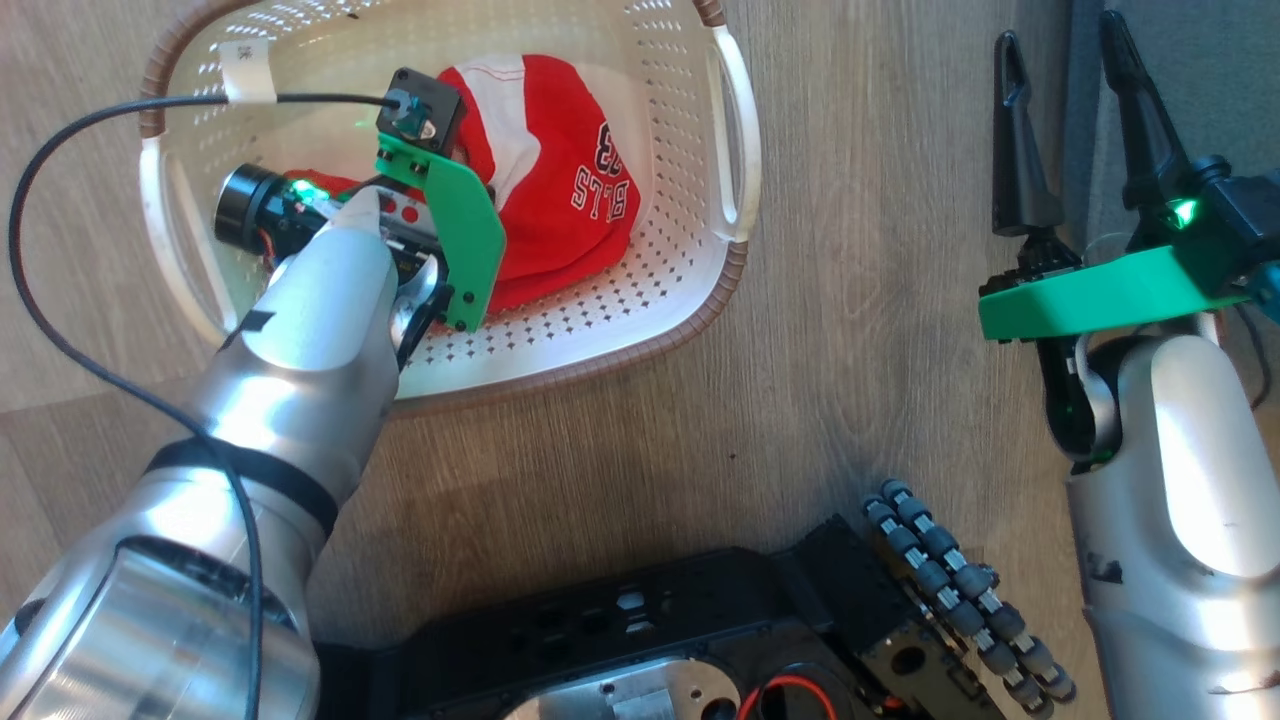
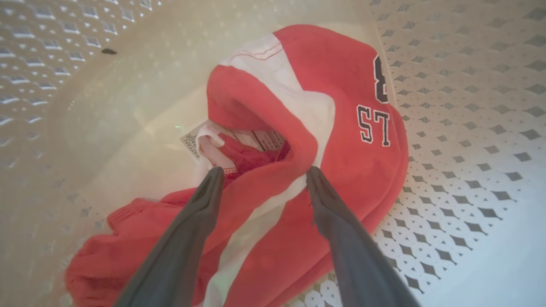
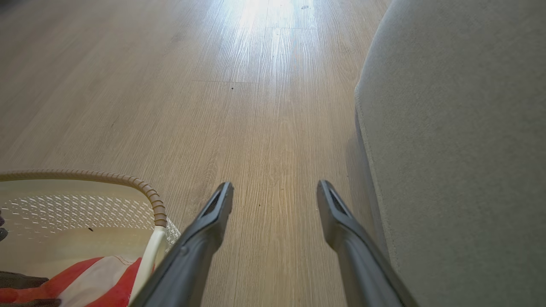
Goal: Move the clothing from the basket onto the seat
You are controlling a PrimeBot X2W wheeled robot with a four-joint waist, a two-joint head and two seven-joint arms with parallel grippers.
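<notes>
The red garment (image 1: pixel 560 190) with white stripes and a printed logo lies crumpled in the cream basket (image 1: pixel 735 130) on the floor. My left arm reaches down into the basket. In the left wrist view my left gripper (image 2: pixel 264 175) is open, and its fingertips (image 2: pixel 215 175) straddle a raised fold of the garment (image 2: pixel 354 170), touching the fabric. A small white piece of cloth (image 2: pixel 210 147) shows inside the garment's opening, next to a paper label (image 2: pixel 192 144). My right gripper (image 1: pixel 1060 35) hangs open and empty over the floor, beside the grey seat (image 3: pixel 460 149).
The basket's brown rim (image 3: pixel 145 192) is just left of my right gripper (image 3: pixel 275 189). A black cable (image 1: pixel 60 330) loops from my left wrist across the wood floor (image 1: pixel 850 300). My dark base (image 1: pixel 650 630) is at the bottom of the head view.
</notes>
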